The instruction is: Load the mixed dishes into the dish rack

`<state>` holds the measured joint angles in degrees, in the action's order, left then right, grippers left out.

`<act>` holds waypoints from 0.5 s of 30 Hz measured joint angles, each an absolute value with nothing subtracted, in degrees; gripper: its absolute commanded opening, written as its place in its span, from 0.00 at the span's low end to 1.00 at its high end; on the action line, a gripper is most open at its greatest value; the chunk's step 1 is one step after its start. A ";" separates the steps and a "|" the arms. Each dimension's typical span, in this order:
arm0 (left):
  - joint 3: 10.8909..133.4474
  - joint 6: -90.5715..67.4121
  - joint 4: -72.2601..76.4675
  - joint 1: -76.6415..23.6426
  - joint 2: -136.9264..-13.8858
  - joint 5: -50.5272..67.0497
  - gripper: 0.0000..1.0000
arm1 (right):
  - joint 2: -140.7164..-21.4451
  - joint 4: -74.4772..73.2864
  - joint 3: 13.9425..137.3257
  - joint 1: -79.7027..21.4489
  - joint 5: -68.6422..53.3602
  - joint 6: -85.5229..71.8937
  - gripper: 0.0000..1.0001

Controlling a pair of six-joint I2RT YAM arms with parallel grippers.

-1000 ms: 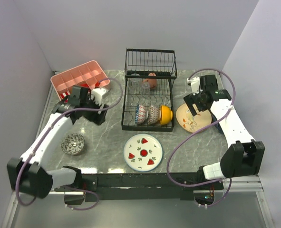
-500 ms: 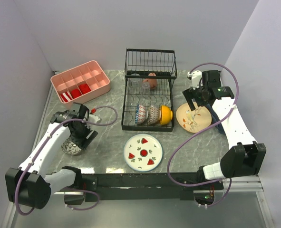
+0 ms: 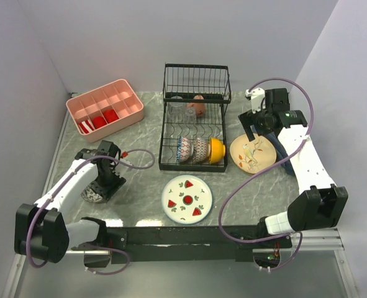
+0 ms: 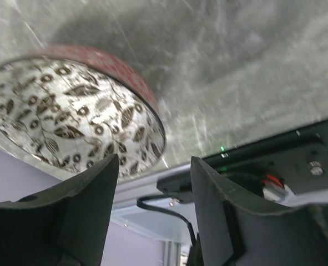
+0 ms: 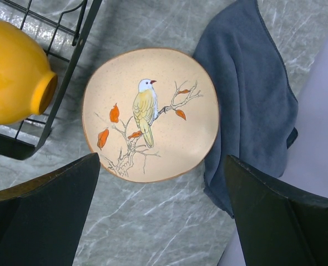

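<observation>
The brown patterned small bowl [image 3: 91, 194] sits at the front left; in the left wrist view [image 4: 69, 111] it has a leaf-print inside and a red-brown wall. My left gripper [image 3: 107, 181] is open just beside and over its rim [image 4: 155, 210], holding nothing. My right gripper [image 3: 256, 128] is open and empty above the cream bird-motif plate [image 3: 253, 155], which lies flat on the table [image 5: 152, 116]. The white watermelon-slice plate [image 3: 187, 198] lies in front of the black dish rack [image 3: 194, 81]. The rack holds the orange bowl [image 3: 216, 149], two patterned bowls [image 3: 191, 149], the terracotta cup [image 3: 198, 105] and the clear glass [image 3: 177, 109].
The pink tray [image 3: 112, 99] with red items stands at the back left. A dark blue cloth [image 5: 252, 94] lies to the right of the bird plate, partly under its edge. The rack's corner [image 5: 69, 72] is close to the plate's left. Walls close in on both sides.
My left arm has swung from beside the pink tray forward and down to the patterned bowl. My right gripper has drawn back a little above the bird plate.
</observation>
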<state>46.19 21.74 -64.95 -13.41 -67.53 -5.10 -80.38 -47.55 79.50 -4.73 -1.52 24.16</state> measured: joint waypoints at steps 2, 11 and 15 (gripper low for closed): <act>45.54 21.76 -62.98 -13.41 -68.16 -5.72 0.59 | -80.38 -47.55 79.48 -4.73 -1.48 24.08 1.00; 43.22 22.04 -56.36 -13.41 -72.86 -6.57 0.40 | -80.27 -47.37 79.15 -4.75 -0.91 24.03 1.00; 42.59 22.61 -54.46 -13.41 -74.65 -7.42 0.15 | -79.90 -46.78 78.91 -4.73 0.27 23.81 1.00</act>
<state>42.59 22.61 -54.46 -13.41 -74.65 -7.42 -79.90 -46.78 78.91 -4.73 0.27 23.81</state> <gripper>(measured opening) 0.335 0.999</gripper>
